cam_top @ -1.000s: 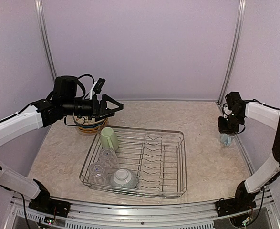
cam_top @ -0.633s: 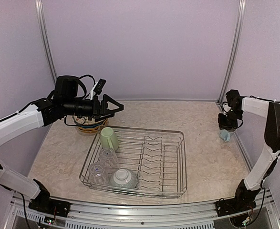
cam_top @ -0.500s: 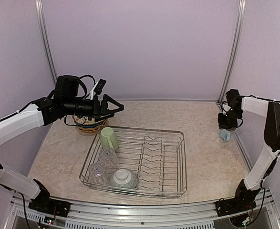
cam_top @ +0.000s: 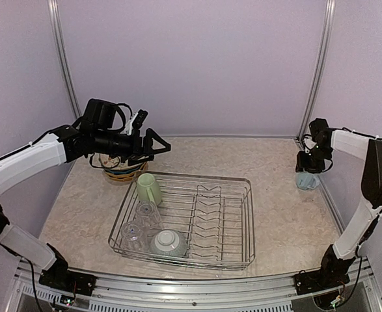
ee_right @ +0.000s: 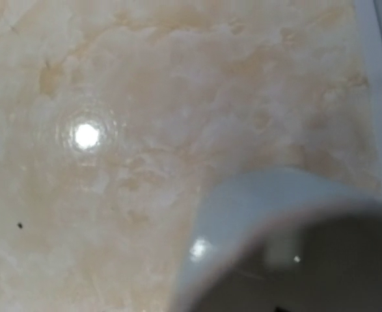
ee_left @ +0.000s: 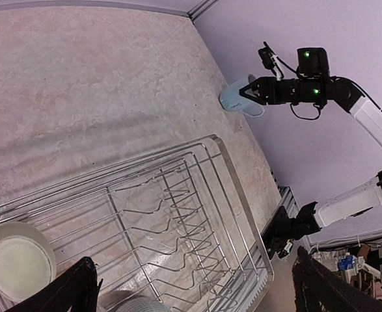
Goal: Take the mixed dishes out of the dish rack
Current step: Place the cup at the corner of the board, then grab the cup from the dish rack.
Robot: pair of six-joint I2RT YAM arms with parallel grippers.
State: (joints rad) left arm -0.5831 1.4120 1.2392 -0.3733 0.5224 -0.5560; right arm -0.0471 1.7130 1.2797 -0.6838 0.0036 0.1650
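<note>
Top external view: the light blue mug (cam_top: 306, 181) sits on the surface (cam_top: 275, 227) at 3 o'clock, right jaws at its rim; I cannot tell if they grip. Left jaws gape wide near the rack's (cam_top: 250, 195) 10 o'clock green mug (cam_top: 149, 188), which looks light, glazed and slippery; pinch its wall.

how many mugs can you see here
2: the pale green mug in the dish rack's far left corner, and the light blue mug on the table, far right. None looks hidden.
</note>
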